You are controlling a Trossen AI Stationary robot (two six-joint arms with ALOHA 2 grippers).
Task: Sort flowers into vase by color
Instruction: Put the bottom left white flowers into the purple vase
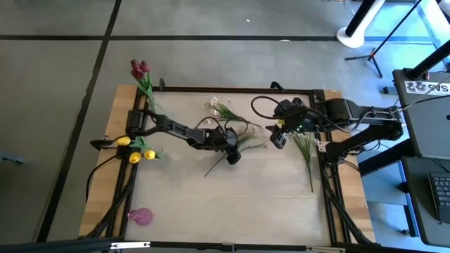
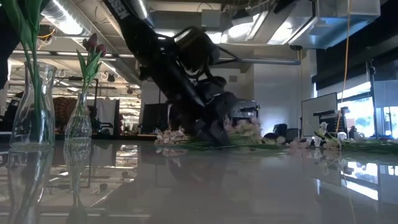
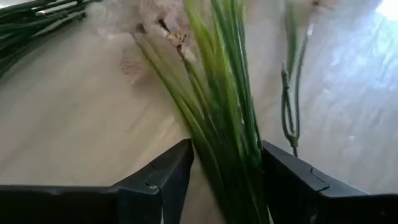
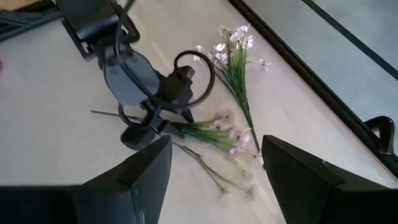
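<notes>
- L gripper is seen lowered onto the table near its centre, fingers spread wide, one on each side of a white-blossom spray; green stalks lie between the pads, not yet pinched.
- That spray is laid flat on the table, blossoms pointed away from the L gripper.
- A 2nd white spray is laid just past the L gripper, toward the table's far edge.
- A 3rd spray is laid to the right of the L gripper, below the R gripper.
- R gripper is held above the table, right of the L gripper, fingers wide, nothing held.
- Dark red tulips are stood in a vase at the table's far left corner, well apart from the L gripper.
- Yellow tulips are placed at the table's left edge, left of the L gripper.
- A pink object is seen near the front left corner; what it is can't be told.
</notes>
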